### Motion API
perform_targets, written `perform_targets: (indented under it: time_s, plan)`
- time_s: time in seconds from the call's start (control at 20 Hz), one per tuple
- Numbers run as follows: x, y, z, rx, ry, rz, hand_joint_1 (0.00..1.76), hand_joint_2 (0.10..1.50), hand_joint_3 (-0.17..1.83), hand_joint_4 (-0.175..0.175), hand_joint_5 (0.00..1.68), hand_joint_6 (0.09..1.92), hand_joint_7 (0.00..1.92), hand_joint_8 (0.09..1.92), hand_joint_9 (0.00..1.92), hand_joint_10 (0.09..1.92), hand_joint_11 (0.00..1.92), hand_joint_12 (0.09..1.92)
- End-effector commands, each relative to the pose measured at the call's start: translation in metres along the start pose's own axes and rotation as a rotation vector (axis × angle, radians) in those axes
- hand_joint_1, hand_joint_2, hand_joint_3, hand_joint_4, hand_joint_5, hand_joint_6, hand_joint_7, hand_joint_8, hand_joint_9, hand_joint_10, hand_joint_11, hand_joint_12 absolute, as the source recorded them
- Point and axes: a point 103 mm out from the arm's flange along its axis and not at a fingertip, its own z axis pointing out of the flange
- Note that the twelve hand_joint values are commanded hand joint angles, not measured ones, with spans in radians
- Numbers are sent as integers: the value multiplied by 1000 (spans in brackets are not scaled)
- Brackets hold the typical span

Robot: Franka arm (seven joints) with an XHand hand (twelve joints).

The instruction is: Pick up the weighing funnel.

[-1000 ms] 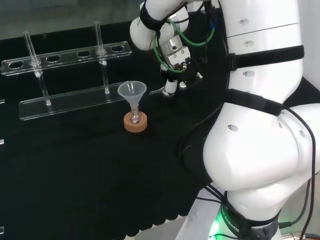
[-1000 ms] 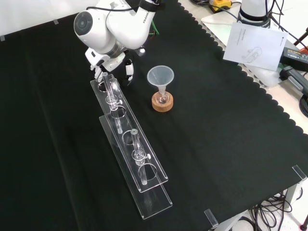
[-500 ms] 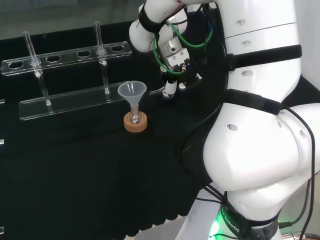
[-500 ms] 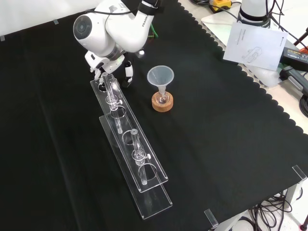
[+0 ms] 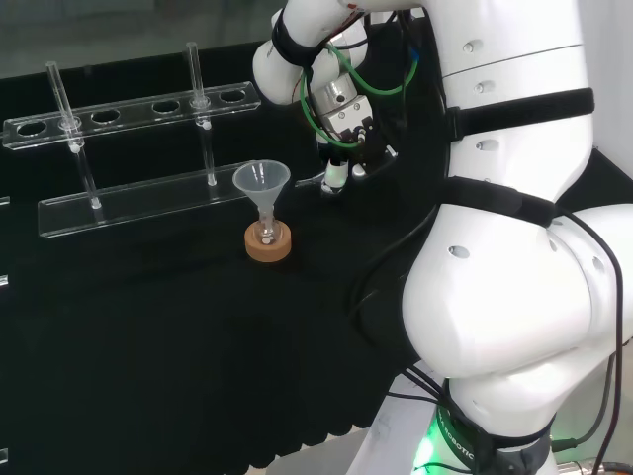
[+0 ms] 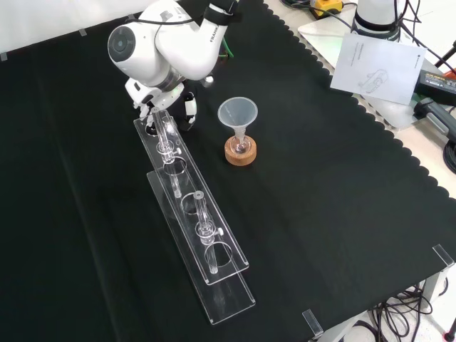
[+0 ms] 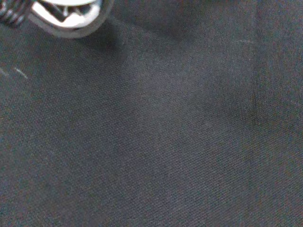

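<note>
Eyes on the weighing funnel. In the head view it is barely there, a thin, faint, clear sliver lying flat on the black cloth. It is too pale against the dark weave to make out its scoop or stem. It sits between the rim of the big funnel and the robot hand, right by the hand's low end, and I can't say whether the two are touching.

The robot hand hangs low over the cloth, pointing down. Whether it's relaxed or clenched, I cannot tell from here. In the front view, the robot hand is tucked under the white arm. It is just past the far end of the clear rack and to the left of the funnel.

The wrist view is close on the cloth weave, with a blurred shiny round fitting at the edge.

Moving outward, the funnel stands mouth up with its stem in a small flask on a cork ring, apart from the hand. Behind it in the head view runs the long two-tier rack, with two glass tubes standing upright in it. The cloth-covered worktop is bare toward the near edge in the front view. A white sheet of paper lies off the cloth at the upper right of that view.
</note>
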Motion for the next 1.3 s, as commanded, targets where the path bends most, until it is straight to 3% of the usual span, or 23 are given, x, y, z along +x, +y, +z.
perform_targets:
  time_s: [0.05,0.25,0.5,0.6,0.7,0.95,1.3]
  plan:
    - [-2,0,0,2,3,5,877,629,579,22,742,678,485,650,739,514,467,1284]
    - [-4,1,-1,9,3,8,876,633,581,22,749,683,485,651,741,514,469,1283]
    - [-5,0,-1,10,-5,18,879,666,586,44,938,699,485,657,749,515,473,1281]
    - [-5,1,-2,5,-12,25,995,811,415,131,1059,779,489,665,765,517,480,1281]
    - [-4,1,-2,8,-16,29,1056,825,411,165,1136,782,507,659,805,499,523,1245]
    - [-4,0,-2,23,-5,34,1087,712,647,175,1159,868,532,647,875,438,587,1204]
    - [-17,-6,-21,-8,74,49,1088,682,721,175,1146,925,530,653,906,419,643,1170]
